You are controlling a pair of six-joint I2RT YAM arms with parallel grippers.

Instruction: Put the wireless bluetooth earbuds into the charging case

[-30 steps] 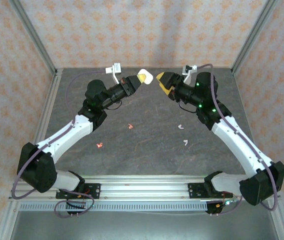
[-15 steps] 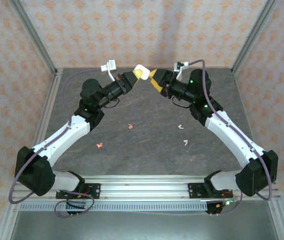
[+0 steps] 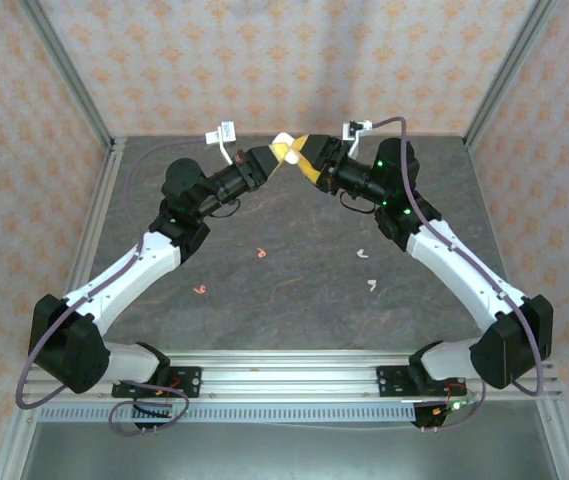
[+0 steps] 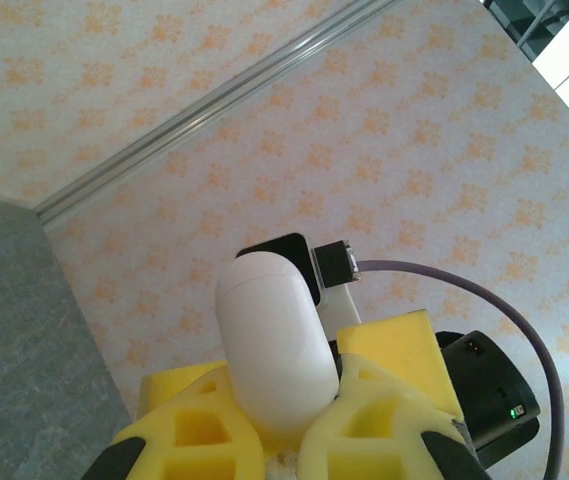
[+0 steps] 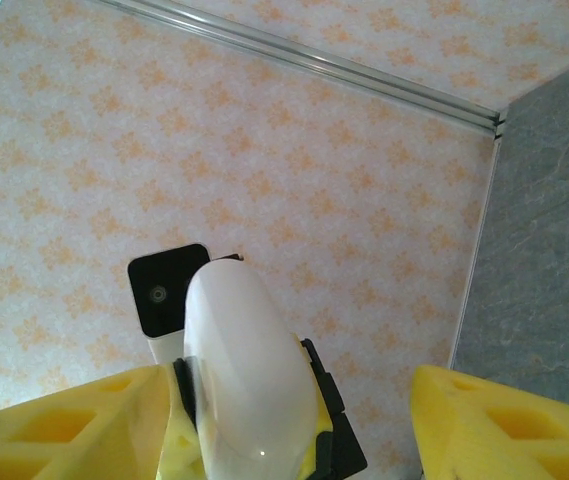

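Left claw [image 3: 277, 155] is gripping the charging case [image 4: 272, 340], whose long axis is pointing straight out past its fingertips. Right claw [image 3: 310, 164] is gaping head-on around that case, while the earbuds [image 3: 261, 253] are lying on the bench [image 3: 294, 305], well below both claws.

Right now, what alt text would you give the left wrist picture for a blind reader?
A white charging case stands clamped between the yellow fingers of the left tool, seen against orange-patterned wallpaper. A purple cable curves behind it.
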